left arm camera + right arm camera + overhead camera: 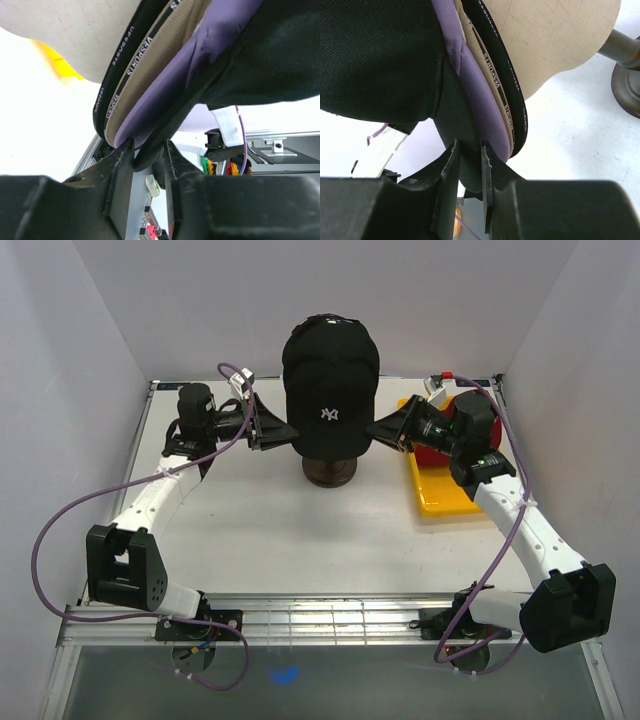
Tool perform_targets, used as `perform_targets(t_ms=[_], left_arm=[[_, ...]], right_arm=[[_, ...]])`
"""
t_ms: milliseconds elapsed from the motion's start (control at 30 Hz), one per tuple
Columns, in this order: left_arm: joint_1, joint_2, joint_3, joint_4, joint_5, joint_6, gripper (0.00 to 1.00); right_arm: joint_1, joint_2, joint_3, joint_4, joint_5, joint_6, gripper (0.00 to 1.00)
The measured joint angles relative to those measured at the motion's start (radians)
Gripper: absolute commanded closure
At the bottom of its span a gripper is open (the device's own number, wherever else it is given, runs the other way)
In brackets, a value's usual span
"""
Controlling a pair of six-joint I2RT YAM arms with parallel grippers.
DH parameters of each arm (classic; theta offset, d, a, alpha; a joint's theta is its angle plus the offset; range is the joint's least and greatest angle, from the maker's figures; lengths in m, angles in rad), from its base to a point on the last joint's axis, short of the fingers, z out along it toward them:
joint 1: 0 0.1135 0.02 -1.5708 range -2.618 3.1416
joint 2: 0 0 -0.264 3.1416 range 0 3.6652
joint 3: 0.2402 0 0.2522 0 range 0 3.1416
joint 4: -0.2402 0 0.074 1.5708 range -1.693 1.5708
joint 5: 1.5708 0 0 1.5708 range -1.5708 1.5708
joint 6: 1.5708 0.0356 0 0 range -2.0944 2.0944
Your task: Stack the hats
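Black NY cap (330,355) — rim pinched in right jaws.

Bright, even light from overhead fills the top view. The white table (290,530) and walls are close to washed out, with only a soft shadow beside the mannequin base (330,476). The black cap (330,360) shows as a dark mass with little surface detail. In the left wrist view the table burns out to pure white. The left gripper (147,144) and right gripper (468,144) are underexposed and slightly soft, while the fabric weave just beyond them is sharp.
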Motion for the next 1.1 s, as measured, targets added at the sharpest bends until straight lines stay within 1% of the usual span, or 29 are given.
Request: perform_targets(t_ms=[33, 133, 167, 233, 267, 333, 367, 400, 433, 467, 533, 633, 1000, 1100], left_arm=[[0.001, 0.000, 0.005, -0.009, 0.000, 0.009, 0.68], [0.001, 0.000, 0.025, -0.047, -0.008, 0.041, 0.69], [0.001, 0.000, 0.032, -0.063, -0.011, 0.053, 0.69], [0.000, 0.000, 0.049, -0.106, -0.019, 0.083, 0.69], [0.000, 0.000, 0.060, -0.130, -0.023, 0.100, 0.69], [-0.003, 0.000, 0.087, -0.182, -0.034, 0.135, 0.69], [-0.003, 0.000, 0.104, -0.211, -0.039, 0.155, 0.67], [-0.002, 0.000, 0.122, -0.242, -0.045, 0.175, 0.66], [-0.002, 0.000, 0.140, -0.273, -0.055, 0.199, 0.62], [-0.002, 0.000, 0.158, -0.303, -0.066, 0.222, 0.60], [-0.002, 0.000, 0.187, -0.354, -0.096, 0.259, 0.57], [-0.001, 0.000, 0.208, -0.417, -0.135, 0.300, 0.56], [0.001, -0.032, 0.213, -0.565, -0.231, 0.394, 0.55], [0.002, -0.047, 0.237, -0.616, -0.260, 0.424, 0.55]], right_arm=[[-0.001, 0.003, 0.008, -0.011, 0.001, -0.007, 0.89], [-0.003, 0.011, 0.029, -0.040, 0.010, -0.025, 0.82], [-0.003, 0.012, 0.035, -0.049, 0.011, -0.029, 0.77], [-0.002, 0.013, 0.048, -0.074, 0.017, -0.042, 0.72], [-0.002, 0.012, 0.055, -0.085, 0.022, -0.048, 0.66], [-0.001, 0.014, 0.064, -0.115, 0.044, -0.066, 0.61], [-0.003, 0.017, 0.067, -0.140, 0.064, -0.075, 0.56], [-0.006, 0.021, 0.067, -0.158, 0.078, -0.080, 0.54], [-0.011, 0.029, 0.069, -0.185, 0.092, -0.089, 0.52], [-0.013, 0.033, 0.071, -0.204, 0.099, -0.093, 0.49], [-0.018, 0.043, 0.085, -0.245, 0.125, -0.106, 0.47], [-0.018, 0.048, 0.107, -0.282, 0.147, -0.121, 0.46], [-0.023, 0.048, 0.168, -0.325, 0.164, -0.145, 0.45], [-0.027, 0.048, 0.195, -0.347, 0.169, -0.154, 0.44]])
